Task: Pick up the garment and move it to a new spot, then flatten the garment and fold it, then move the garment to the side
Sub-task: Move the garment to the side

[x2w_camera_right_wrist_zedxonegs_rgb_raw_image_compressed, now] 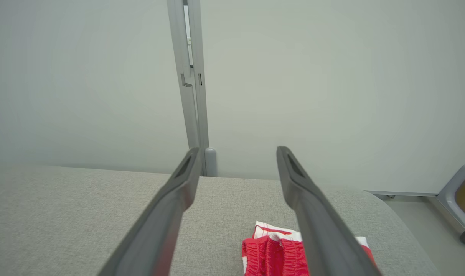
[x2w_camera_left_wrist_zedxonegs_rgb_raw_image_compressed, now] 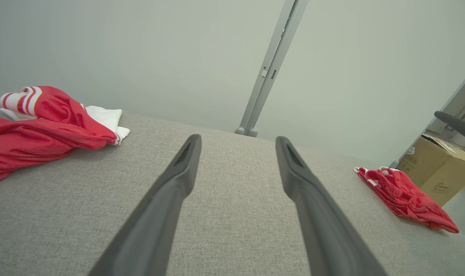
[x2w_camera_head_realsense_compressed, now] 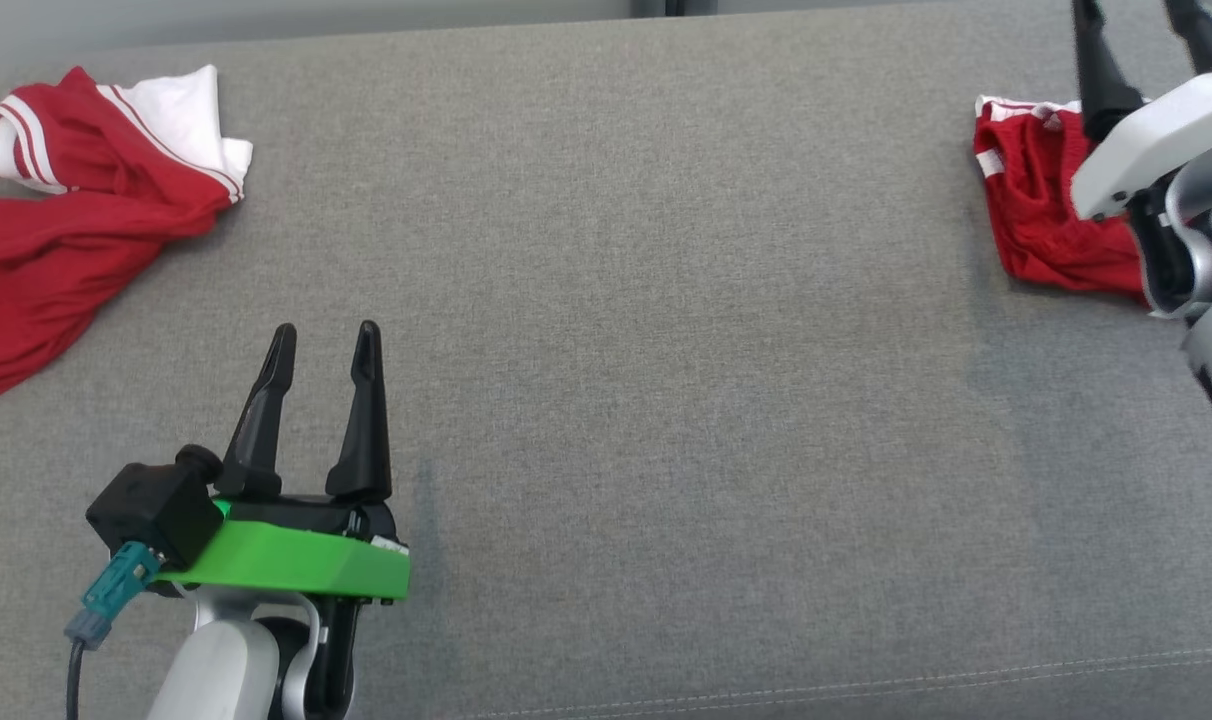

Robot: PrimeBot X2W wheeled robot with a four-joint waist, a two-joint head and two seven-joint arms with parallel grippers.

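Left gripper [x2w_camera_head_realsense_compressed: 326, 330]: fingers apart, holding nothing, low at the lower left of the head view.
Right gripper [x2w_camera_right_wrist_zedxonegs_rgb_raw_image_compressed: 238, 150]: fingers apart, holding nothing, at the upper right of the head view, above and past the far edge of the shorts.
Folded red shorts [x2w_camera_head_realsense_compressed: 1041, 200]: flat on the grey fabric surface [x2w_camera_head_realsense_compressed: 666, 350], right edge of the frame.
Crumpled red-and-white garment [x2w_camera_head_realsense_compressed: 76, 210]: upper left, well apart from both grippers.
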